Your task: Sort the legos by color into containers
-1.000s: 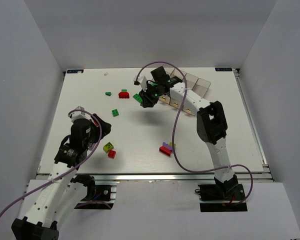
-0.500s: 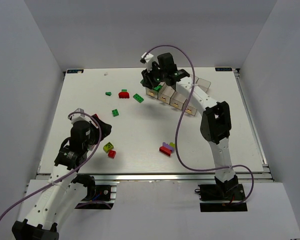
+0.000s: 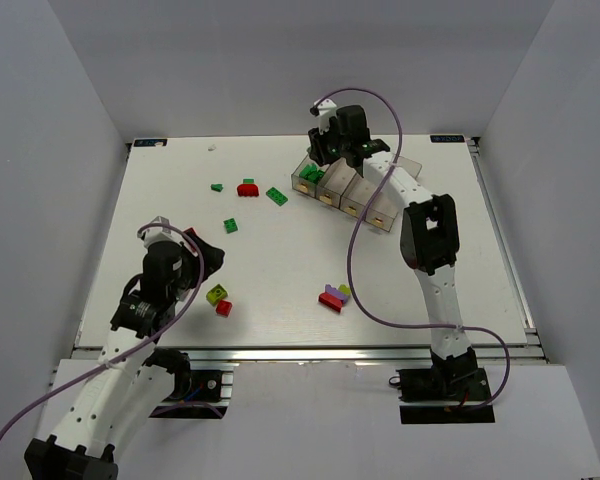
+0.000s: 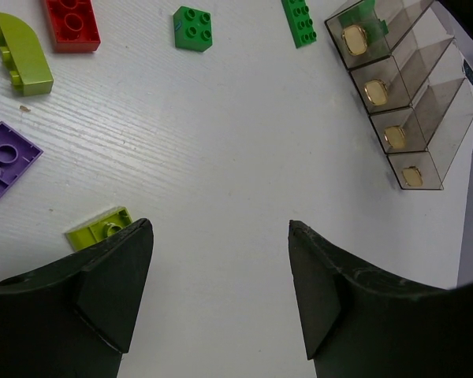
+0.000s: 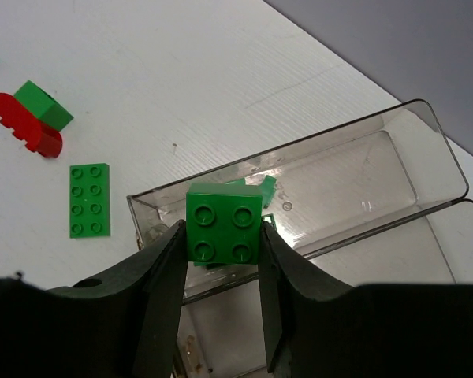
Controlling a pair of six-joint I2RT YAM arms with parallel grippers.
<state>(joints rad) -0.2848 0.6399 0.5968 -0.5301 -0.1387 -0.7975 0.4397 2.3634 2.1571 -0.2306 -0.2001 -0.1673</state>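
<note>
Bins [image 3: 352, 192]: four, clear, joined side by side in one row at the far middle of the table [image 3: 280, 260]; one tan label on each near-left end.
Bin axis: long sides running from near left to far right; row stepping from far left to near right.
Green bricks [image 3: 231, 226]: three loose on the table, one more touching the red arch [image 3: 247, 189], one in the right grip; further green pieces in the leftmost bin [image 5: 363, 181], number not clear.
Red bricks [image 3: 224, 308]: four, namely the arch left of the bins, two near the left gripper [image 4: 219, 228], one in the near-middle cluster.
Yellow-green bricks [image 3: 217, 294]: three.
Purple bricks [image 3: 332, 291]: two, one near the left gripper, one in the cluster, touching red and yellow-green.
Long green brick [image 3: 277, 196]: flat, studs up, long axis from far left to near right, just left of the bins.
Held brick [image 5: 223, 223]: square, four studs facing the wrist camera, over the near end of the leftmost bin.
Right gripper [image 5: 221, 230]: clamped on two opposite sides of the held brick.
Right arm [image 3: 430, 240]: stretched far over the table, elbow raised, forearm reaching far left, wrist above the row's left end.
Left gripper: fingers wide apart, nothing between them, well above the near-left table.
Left arm [image 3: 145, 300]: folded close to its base.
</note>
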